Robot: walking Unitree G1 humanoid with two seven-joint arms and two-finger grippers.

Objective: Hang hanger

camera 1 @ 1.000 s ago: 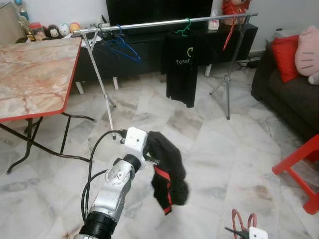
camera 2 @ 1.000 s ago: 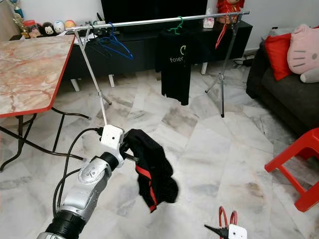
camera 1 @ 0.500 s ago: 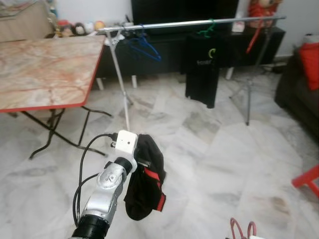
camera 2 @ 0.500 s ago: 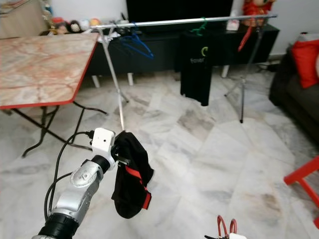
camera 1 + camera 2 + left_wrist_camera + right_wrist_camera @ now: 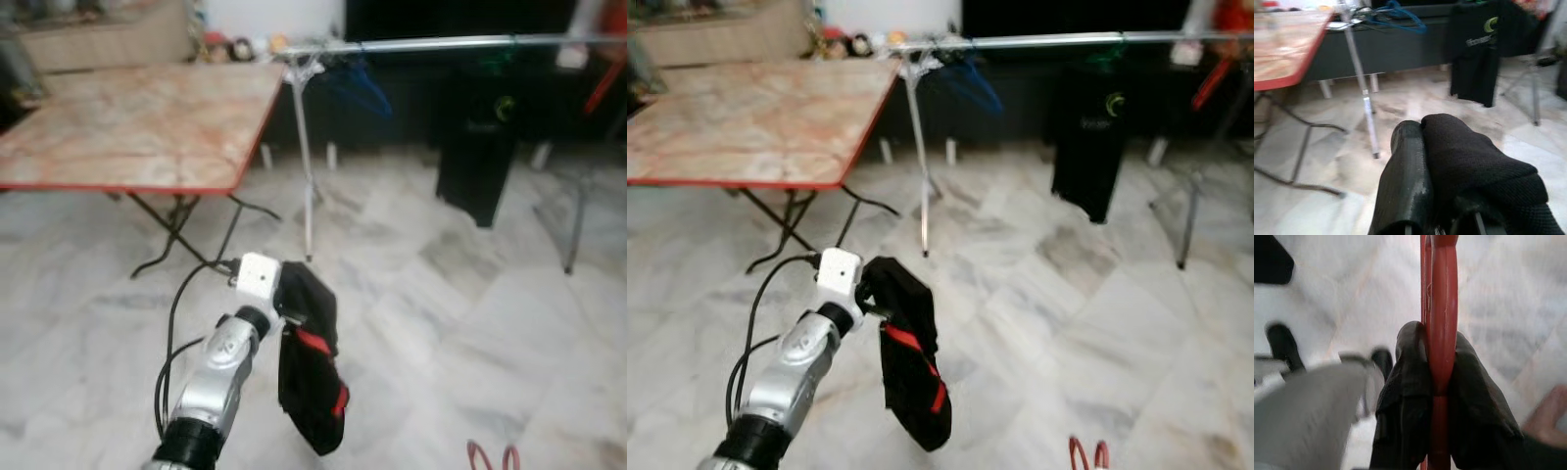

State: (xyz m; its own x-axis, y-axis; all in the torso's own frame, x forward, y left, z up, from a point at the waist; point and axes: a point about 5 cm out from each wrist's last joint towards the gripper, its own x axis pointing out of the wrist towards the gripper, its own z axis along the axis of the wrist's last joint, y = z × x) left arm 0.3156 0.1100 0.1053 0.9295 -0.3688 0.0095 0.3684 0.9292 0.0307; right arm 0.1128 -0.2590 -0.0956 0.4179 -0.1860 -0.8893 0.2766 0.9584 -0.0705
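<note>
Our right gripper (image 5: 1437, 377) pinches a red plastic hanger (image 5: 1439, 308); head views crop it. Our left gripper (image 5: 1422, 147) grips a black red-trimmed garment (image 5: 309, 377).

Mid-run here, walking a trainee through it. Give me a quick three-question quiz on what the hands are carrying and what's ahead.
1. True or false: the left hand is shut on a black garment with red trim.
2. What does the right hand grip? A) blue hanger B) red hanger C) cable
3. What already hangs from the clothes rail ahead, near its middle?

Key:
1. True; the cloth droops from its fingers.
2. B, the red hanger, clamped between both fingers.
3. A black T-shirt on a green hanger; a blue hanger hangs near the rail's table end.
</note>
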